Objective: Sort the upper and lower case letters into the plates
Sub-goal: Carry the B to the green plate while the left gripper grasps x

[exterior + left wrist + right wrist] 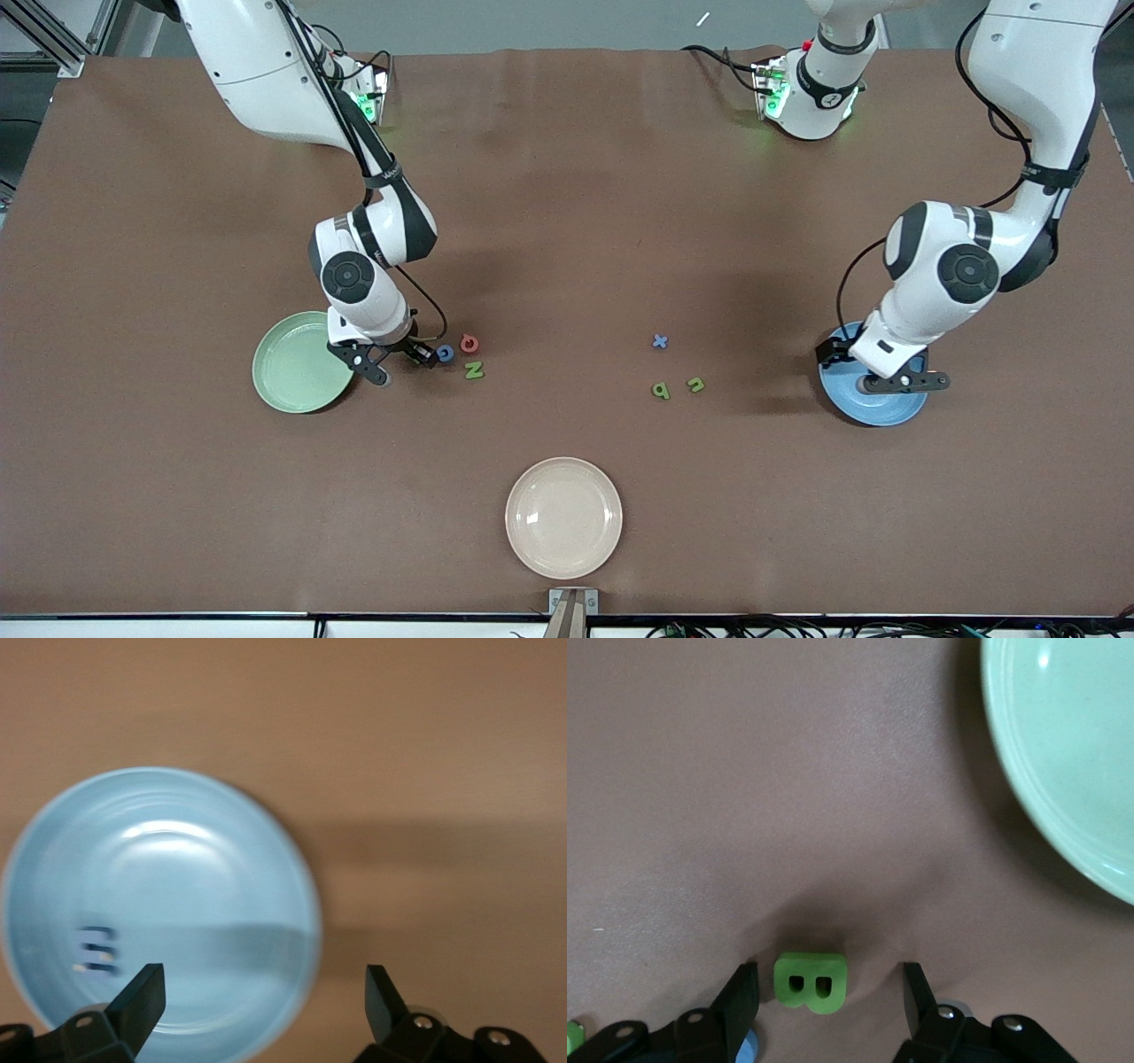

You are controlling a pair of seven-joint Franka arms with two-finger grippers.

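right gripper [830, 992]: jaws spread around green B [811, 981], lower centre of frame | left gripper [266, 997]: jaws apart over blue plate [159, 904], blue m [96, 950] seen inside

Even overhead light casts soft arm shadows on the table [567, 221]; glare on the blue plate [159, 828], blurred.

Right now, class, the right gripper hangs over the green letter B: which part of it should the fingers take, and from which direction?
Take the green B from straight above, one finger on each of its outer edges. It lies flat on the bare table beside the mint green plate, so only its thin edges offer a hold. The right gripper is open and already straddles it, so closing down probably suffices.
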